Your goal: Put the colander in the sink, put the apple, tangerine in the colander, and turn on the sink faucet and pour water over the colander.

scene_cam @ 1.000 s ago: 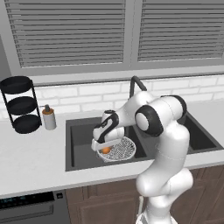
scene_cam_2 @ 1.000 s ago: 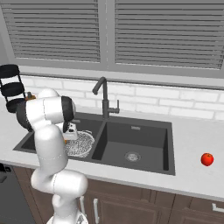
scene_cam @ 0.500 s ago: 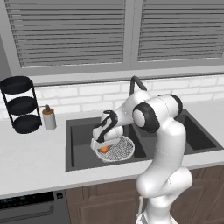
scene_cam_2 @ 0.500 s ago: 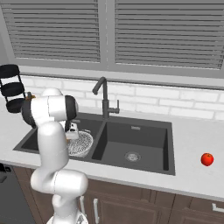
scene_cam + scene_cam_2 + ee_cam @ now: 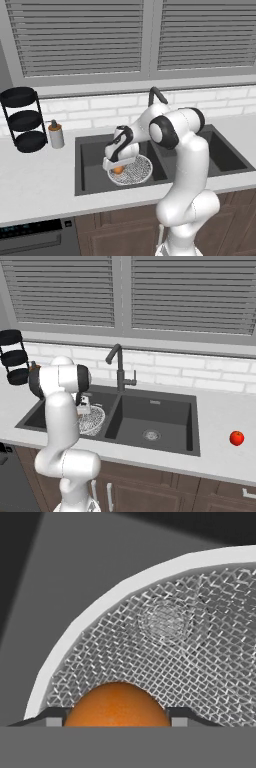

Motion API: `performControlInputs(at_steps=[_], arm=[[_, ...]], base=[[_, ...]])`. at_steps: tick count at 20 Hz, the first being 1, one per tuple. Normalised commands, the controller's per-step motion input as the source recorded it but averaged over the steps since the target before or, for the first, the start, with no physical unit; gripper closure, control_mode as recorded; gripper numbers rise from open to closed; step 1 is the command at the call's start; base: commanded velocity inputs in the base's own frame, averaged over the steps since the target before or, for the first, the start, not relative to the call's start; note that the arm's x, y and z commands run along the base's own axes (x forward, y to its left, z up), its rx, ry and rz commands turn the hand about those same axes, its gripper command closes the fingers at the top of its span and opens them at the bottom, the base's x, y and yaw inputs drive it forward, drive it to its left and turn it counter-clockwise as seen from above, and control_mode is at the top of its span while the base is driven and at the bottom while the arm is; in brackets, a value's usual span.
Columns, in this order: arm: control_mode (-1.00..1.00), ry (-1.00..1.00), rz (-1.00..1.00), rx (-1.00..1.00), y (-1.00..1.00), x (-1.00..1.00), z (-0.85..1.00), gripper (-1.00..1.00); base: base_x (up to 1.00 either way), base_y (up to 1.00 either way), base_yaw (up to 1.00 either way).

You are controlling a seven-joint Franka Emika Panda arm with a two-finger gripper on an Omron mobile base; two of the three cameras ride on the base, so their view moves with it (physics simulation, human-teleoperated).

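The white-grey mesh colander sits in the left basin of the dark sink. My gripper hangs low over the colander's left side, shut on the orange tangerine. In the hand view the tangerine sits between my fingertips, just above the mesh and near the pale rim of the colander. The red apple lies on the counter far right of the sink. The dark faucet rises behind the divider between the two basins.
A black three-tier rack and a white pump bottle stand on the counter left of the sink. The right basin holds only its metal drain. My arm's elbow stands in front of the faucet.
The arm's elbow has eased slightly to the left. The gripper with the tangerine has hardly moved over the colander.
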Motion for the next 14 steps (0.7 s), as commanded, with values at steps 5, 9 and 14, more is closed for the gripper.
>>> performControlInputs(at_steps=[5,9,14], arm=[[-1.0,0.0,0.0,0.0,0.0,0.0,0.0,-1.0],[-1.0,-0.03,0.0,0.0,-0.05,-0.11,0.03,-1.0],[-1.0,0.0,0.0,0.0,-0.25,-0.16,0.26,-1.0]], base=[[0.0,0.0,0.0],[0.0,0.0,0.0],[0.0,0.0,0.0]])
